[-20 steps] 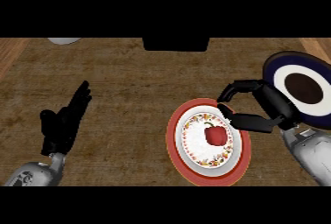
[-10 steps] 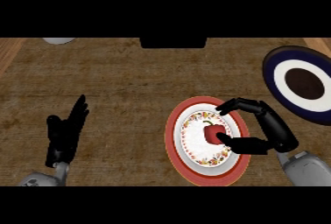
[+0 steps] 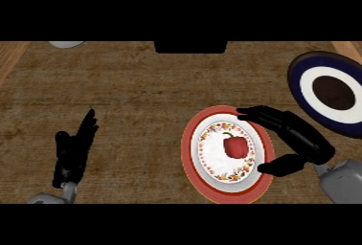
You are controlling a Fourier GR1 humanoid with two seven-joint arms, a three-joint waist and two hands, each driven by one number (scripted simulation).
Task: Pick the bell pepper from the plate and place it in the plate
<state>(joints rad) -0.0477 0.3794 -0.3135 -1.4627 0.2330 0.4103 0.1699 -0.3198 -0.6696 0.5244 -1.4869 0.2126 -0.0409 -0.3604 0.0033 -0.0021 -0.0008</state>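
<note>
While right hand (image 3: 300, 139) arches open, empty | bell pepper (image 3: 236, 145) upright, stem up-view

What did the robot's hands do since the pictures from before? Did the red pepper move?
The right hand came down and slightly right, off the dark blue plate's edge, still by the red-rimmed plate. Its fingers and thumb now curve around the bell pepper without holding it. The pepper stayed on its plate, and both plates stayed put. The left hand drifted a little but stays open at the left.

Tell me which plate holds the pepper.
The red-rimmed plate beside the right robot hand holds the pepper; the dark blue plate doesn't.
</note>
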